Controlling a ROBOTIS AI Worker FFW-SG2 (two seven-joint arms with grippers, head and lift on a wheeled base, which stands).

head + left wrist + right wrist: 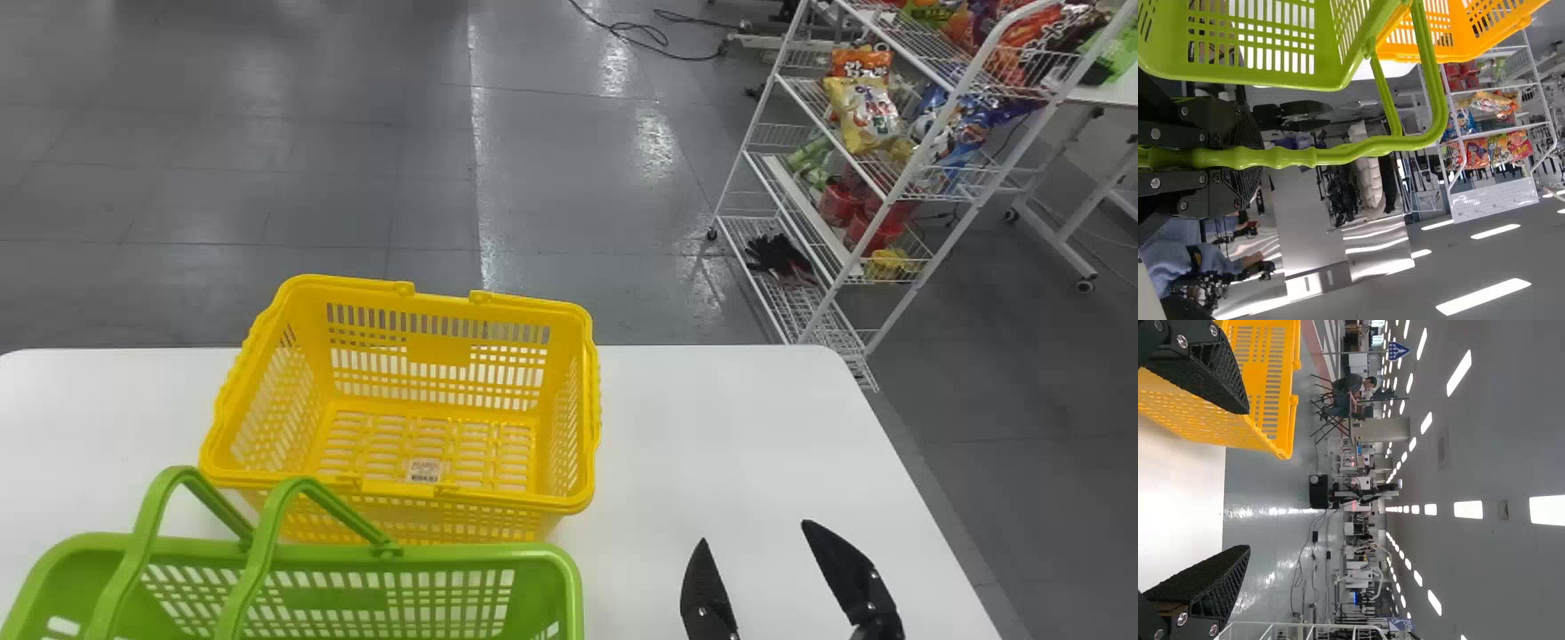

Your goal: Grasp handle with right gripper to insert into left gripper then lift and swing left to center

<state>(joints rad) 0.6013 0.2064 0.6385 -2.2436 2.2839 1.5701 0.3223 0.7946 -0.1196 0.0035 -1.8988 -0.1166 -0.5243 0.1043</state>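
At the left, the left pincer [1248, 159] is closed around the ridged grip of a green plastic basket handle [1338, 154]; I cannot tell whether both loops lie in the grip. The green shopping basket [480, 554] is at the near left of the desk [711, 427], and I cannot tell whether its base bears on it. It should be light for its bulk and fairly stiff, though the thin loops probably pivot and flex where they meet the rim. The middle of the ridged grip looks the right hold: smooth plastic could slip, and an off-centre grasp would let the basket tilt in the swing to centre. Its slotted walls might catch the neighbour's rim.

Just beyond it, toward the middle, sits a yellow shopping basket [438, 349], upright, a small label [424, 470] on its slotted floor.

Farther right, the right pincer [754, 533] is spread wide, released, well apart from the handle. Beyond, a white wire rack [978, 213] carries snack bags [862, 111].
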